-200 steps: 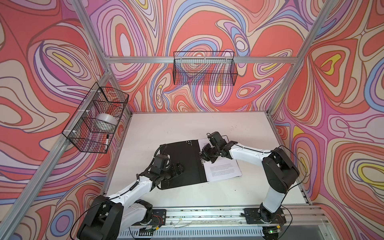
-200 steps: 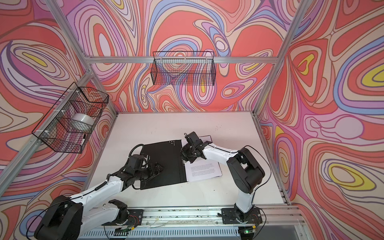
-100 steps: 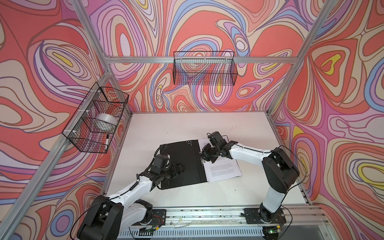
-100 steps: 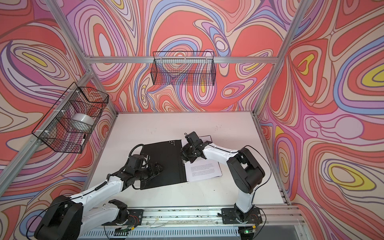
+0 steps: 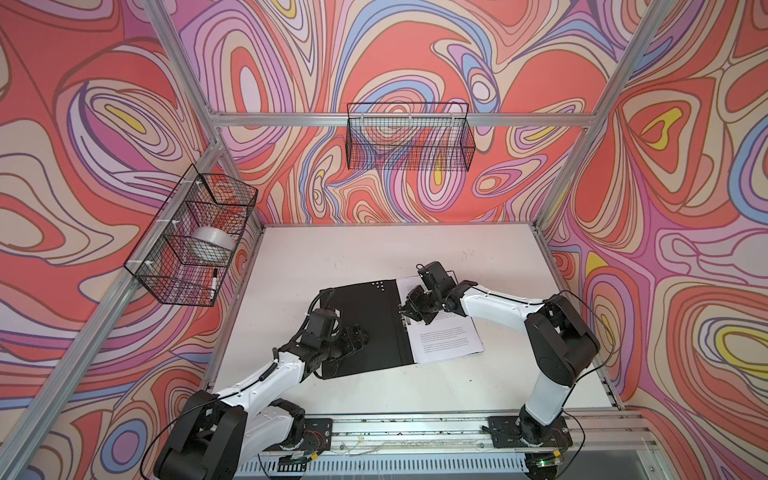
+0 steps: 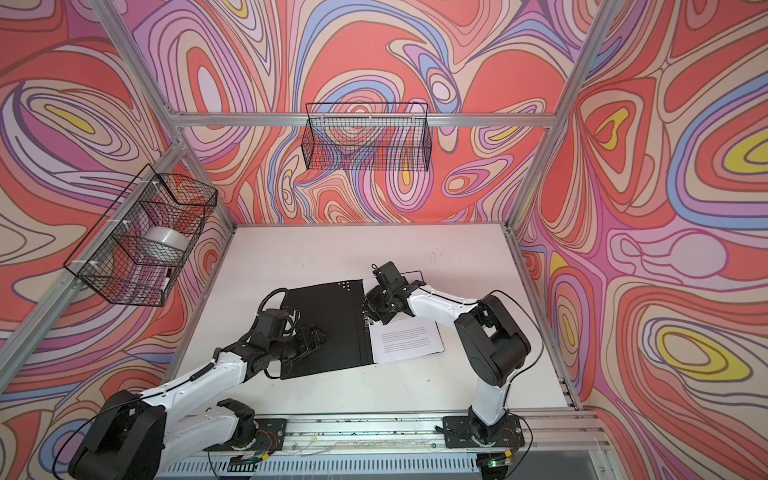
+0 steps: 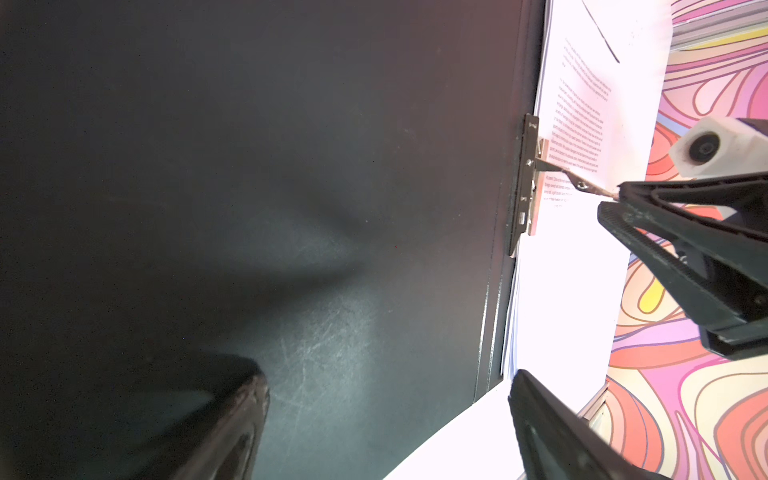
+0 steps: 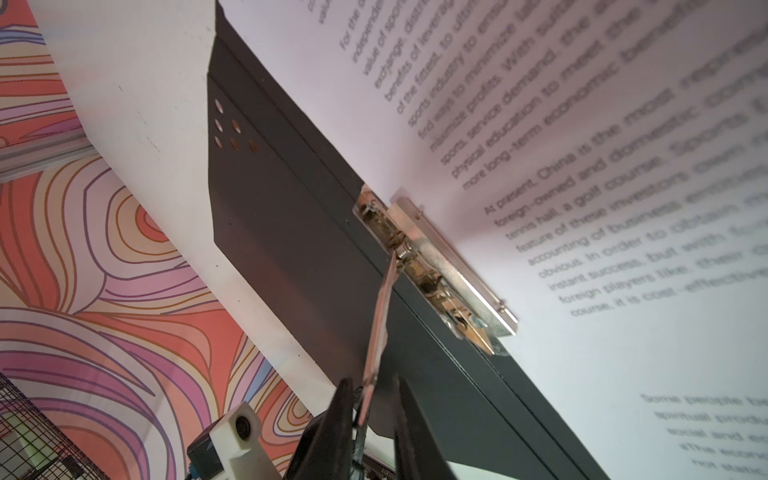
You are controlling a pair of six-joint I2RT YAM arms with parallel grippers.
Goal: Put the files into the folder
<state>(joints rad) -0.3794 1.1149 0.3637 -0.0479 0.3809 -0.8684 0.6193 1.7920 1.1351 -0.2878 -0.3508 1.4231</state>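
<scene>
Nearest the tabletop's [image 5: 332,257] near edge, the left gripper [image 5: 358,337] hovers over the left flap of the folder [image 5: 370,307], jaws spread wide and holding nothing. In the left wrist view its 2 fingers [image 7: 552,428] stand far apart above the flap's black inner face.

The folder lies open and flat around the middle of the tabletop, black side up, with its spine running from the near edge toward the far edge. The files [image 5: 449,340] lie on its right half as 1 stack of white printed sheets, their left edge against the spine.

Midway along the spine sits the metal clip [image 8: 436,266], its bar at the sheets' spine-side edge. The clip's lever [image 8: 380,311] stands up from it, tilted. The right gripper [image 8: 370,382] is directly above the spine, beside the files, jaws narrow with the lever's tip between them. 1 finger seems to touch the lever; whether they actually pinch it I cannot tell.

Farther on, 6 small dots [image 5: 379,284] mark the left flap's far corner by the spine.
</scene>
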